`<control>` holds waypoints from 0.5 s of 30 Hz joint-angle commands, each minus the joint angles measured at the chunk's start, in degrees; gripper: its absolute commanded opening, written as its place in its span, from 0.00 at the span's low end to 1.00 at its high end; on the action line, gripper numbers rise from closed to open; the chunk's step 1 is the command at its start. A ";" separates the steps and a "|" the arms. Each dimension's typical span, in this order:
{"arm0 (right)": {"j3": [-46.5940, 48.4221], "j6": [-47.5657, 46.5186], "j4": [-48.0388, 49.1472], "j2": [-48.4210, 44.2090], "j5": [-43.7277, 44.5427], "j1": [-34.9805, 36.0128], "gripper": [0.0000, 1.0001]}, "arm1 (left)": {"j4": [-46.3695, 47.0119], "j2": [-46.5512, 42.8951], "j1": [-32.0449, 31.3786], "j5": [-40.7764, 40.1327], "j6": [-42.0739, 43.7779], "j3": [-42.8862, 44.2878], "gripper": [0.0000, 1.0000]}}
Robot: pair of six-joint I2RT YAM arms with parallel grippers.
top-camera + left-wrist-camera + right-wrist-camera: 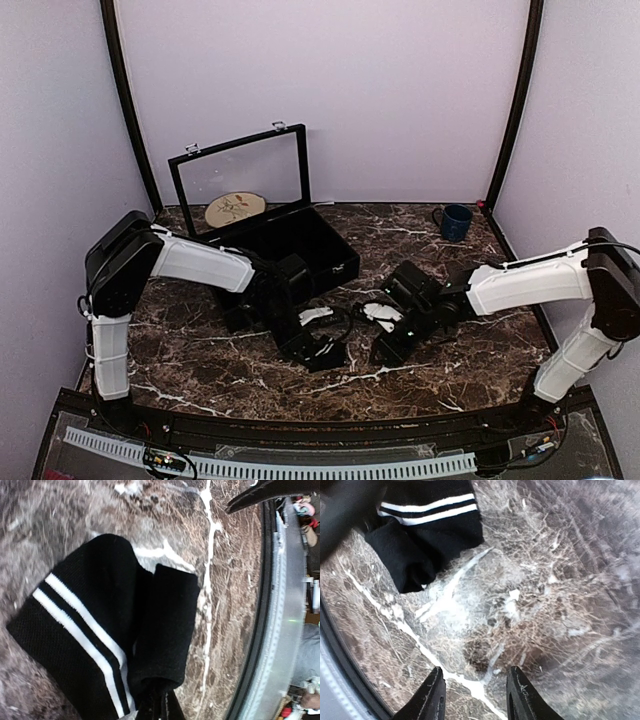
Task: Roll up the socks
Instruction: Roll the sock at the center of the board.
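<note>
1. back wall (400,90) plain pale lilac, side walls same colour, even light, no hard shadows.
2. black posts (125,100) run up the back corners, left and right.
3. table (230,370) is dark brown marble with white veins, glossy.
4. black case (330,250) at back left of table, clear lid (240,175) standing open.
5. round tan plate (235,208) with leaf pattern seen through the lid.
6. blue mug (456,221) at back right, near the corner post.
7. white perforated strip (300,468) along the near edge.
</note>
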 commanded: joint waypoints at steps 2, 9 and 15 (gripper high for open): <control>-3.52 -1.53 5.08 -6.46 17.79 7.15 0.39 | -9.41 3.83 1.91 4.26 1.48 -0.74 0.00; -4.33 -6.50 9.75 -8.81 28.69 17.03 0.38 | -12.42 5.69 3.31 9.21 2.66 1.05 0.00; -1.31 -11.11 11.81 -2.76 32.73 24.31 0.38 | -13.60 6.76 4.06 10.62 2.92 2.12 0.00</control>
